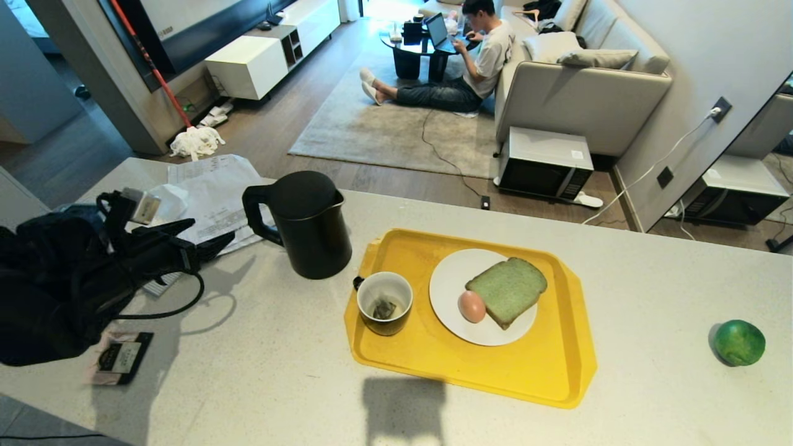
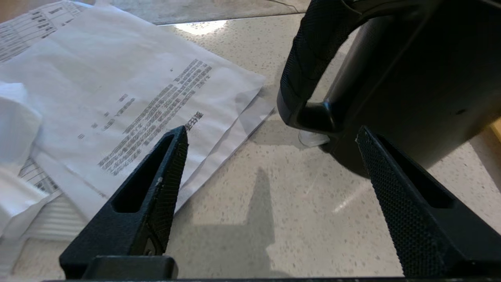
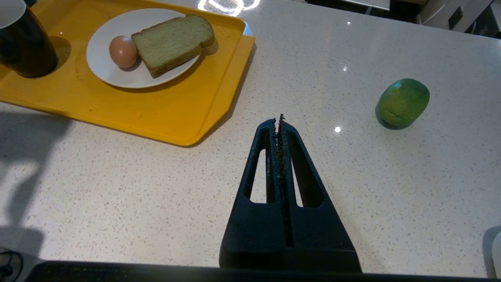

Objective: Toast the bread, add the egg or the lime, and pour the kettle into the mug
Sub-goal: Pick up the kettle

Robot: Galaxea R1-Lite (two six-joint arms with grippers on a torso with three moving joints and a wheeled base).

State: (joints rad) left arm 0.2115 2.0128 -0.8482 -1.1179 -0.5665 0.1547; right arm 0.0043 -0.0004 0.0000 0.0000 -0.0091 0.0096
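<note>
The black kettle (image 1: 310, 226) stands on the counter, handle toward my left gripper (image 1: 210, 238). That gripper is open and empty, a short way left of the handle (image 2: 309, 58); in the left wrist view it (image 2: 271, 131) points at the kettle's base (image 2: 411, 86). On the yellow tray (image 1: 533, 365) stand the mug (image 1: 385, 302) with a tea bag and a white plate (image 1: 452, 279) bearing the bread (image 1: 508, 290) and the egg (image 1: 471, 306). The lime (image 1: 738, 342) lies far right. My right gripper (image 3: 280, 119) is shut and empty, between tray (image 3: 156, 117) and lime (image 3: 403, 102).
Printed papers (image 1: 214, 192) lie behind and under my left gripper, and a small dark packet (image 1: 124, 356) sits near the counter's front left. Beyond the counter a person (image 1: 477, 56) sits on a rug, with a microwave (image 1: 545, 162) on the floor.
</note>
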